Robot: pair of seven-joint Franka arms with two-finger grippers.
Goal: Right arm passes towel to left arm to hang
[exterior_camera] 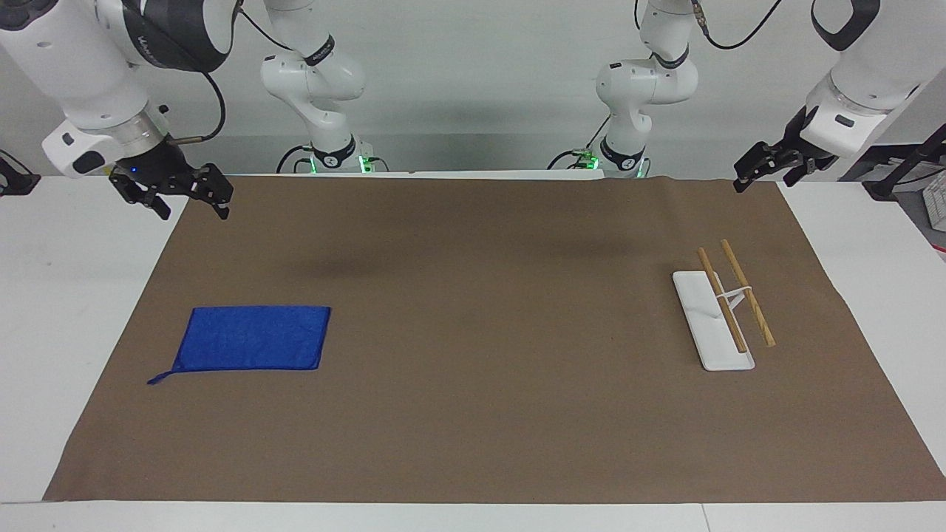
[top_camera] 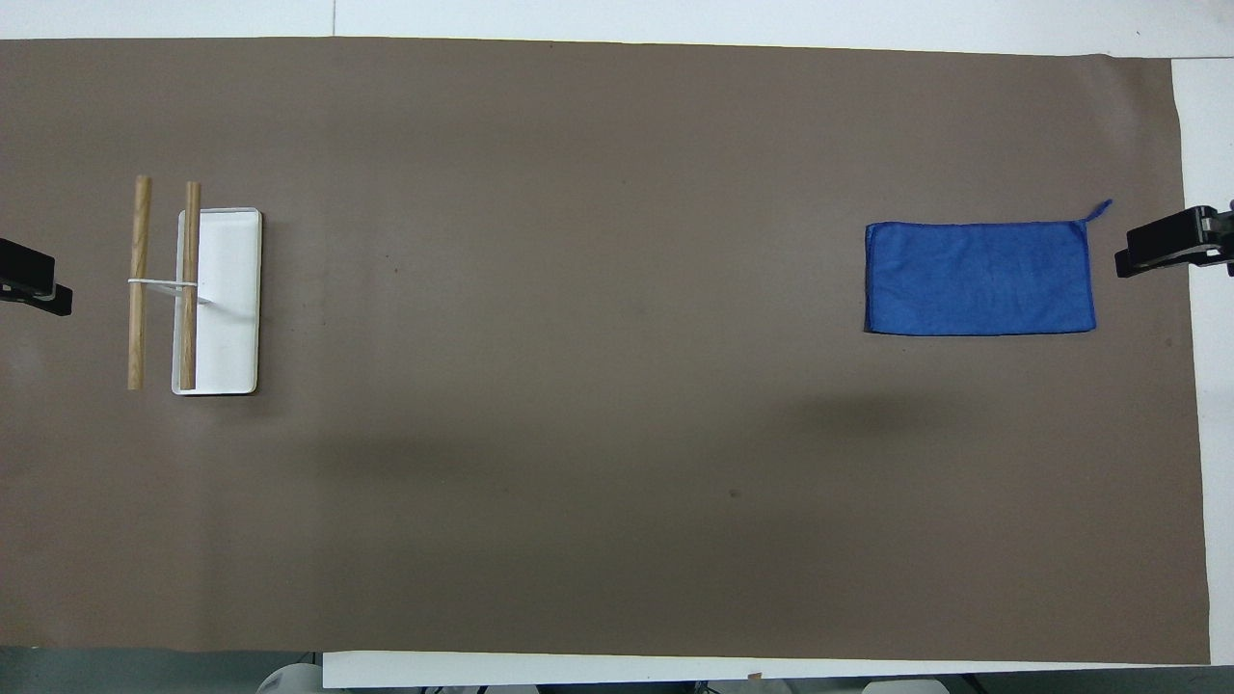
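Beside right gripper (exterior_camera: 171,193): flat towel (exterior_camera: 253,338)

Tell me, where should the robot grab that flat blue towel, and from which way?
Probably from straight above, at the towel's short edge toward the right arm's end of the table. It lies flat and spread on the brown mat, so nothing stands up to grip; jaws would pinch up a fold. The right gripper, jaws open, hangs closest to that edge.

Plain royal-blue rectangular cloth towel (exterior_camera: 253,338), unpatterned. Flat matte-brown table mat (exterior_camera: 473,414) over white bench (exterior_camera: 66,295). Glossy white rack base (exterior_camera: 711,319) carrying two light-brown grained wooden rods (exterior_camera: 747,292). Black grippers, white arms.
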